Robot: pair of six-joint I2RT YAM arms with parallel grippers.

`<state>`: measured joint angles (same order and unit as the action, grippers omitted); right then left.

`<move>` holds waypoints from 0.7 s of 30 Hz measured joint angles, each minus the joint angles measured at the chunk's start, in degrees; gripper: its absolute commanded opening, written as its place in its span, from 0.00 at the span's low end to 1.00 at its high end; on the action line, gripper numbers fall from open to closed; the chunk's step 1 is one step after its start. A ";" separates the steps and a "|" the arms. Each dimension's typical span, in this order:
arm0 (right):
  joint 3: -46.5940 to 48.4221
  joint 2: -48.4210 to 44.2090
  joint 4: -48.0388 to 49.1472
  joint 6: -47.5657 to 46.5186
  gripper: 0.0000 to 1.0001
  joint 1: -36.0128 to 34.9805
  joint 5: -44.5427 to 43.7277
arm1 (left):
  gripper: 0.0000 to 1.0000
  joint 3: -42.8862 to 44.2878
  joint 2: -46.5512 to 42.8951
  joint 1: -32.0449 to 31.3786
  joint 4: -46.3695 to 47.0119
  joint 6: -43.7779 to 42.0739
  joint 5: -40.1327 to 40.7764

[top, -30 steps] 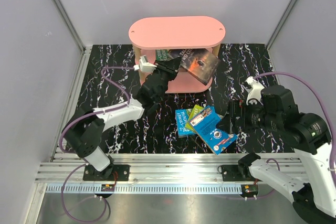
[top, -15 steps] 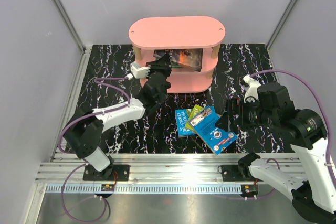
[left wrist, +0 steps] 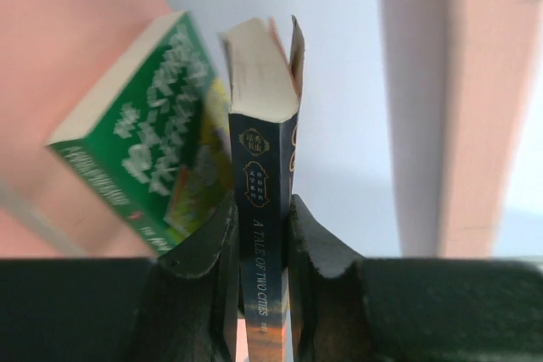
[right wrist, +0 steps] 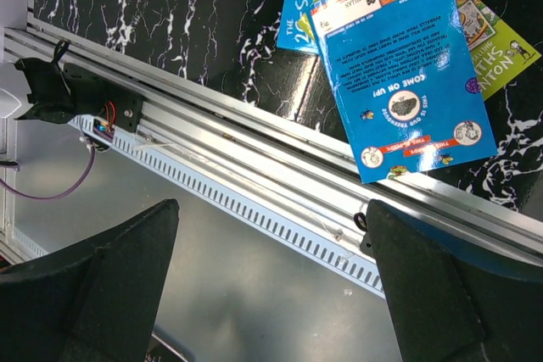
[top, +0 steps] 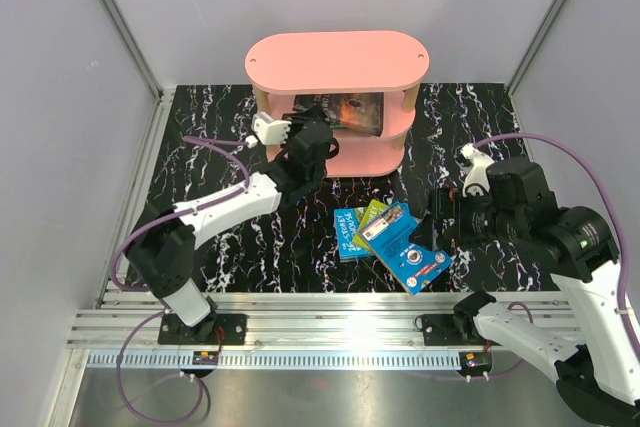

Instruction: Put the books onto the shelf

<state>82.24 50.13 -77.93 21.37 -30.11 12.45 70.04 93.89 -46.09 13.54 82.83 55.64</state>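
Observation:
The pink shelf (top: 337, 62) stands at the back of the table. My left gripper (top: 312, 119) reaches into its middle tier and is shut on the spine of a dark book with an orange sunset cover (top: 352, 109). In the left wrist view that dark book (left wrist: 265, 167) is held flat between my fingers (left wrist: 204, 243), and a green book (left wrist: 140, 154) lies below it. On the table lie a blue book (top: 410, 249), a green one (top: 372, 214) and another blue one (top: 347, 232), overlapping. My right gripper (right wrist: 271, 269) hangs open to the right of them, holding nothing.
A black marbled mat (top: 200, 147) covers the table. Aluminium rails (top: 330, 322) run along the near edge, below the pile of books (right wrist: 403, 74). Grey walls close in the left, back and right. Purple cables loop from both arms.
My left gripper has carried the dark book from a tilted pose at the shelf's front into the middle tier, where it now is held flat over the green book. The right arm has barely shifted.

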 measured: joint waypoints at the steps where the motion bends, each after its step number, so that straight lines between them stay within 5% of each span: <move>1: -0.04 0.00 0.02 0.07 1.00 0.00 0.00 | 0.13 0.28 0.20 0.00 -1.68 0.98 0.07; 21: -1.92 -0.35 0.00 3.23 1.00 0.00 0.04 | 0.15 21.92 8.35 -0.55 -46.25 30.38 0.59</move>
<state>80.31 49.78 -77.93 24.60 -30.11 12.49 91.96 102.24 -46.63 -32.71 113.21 56.23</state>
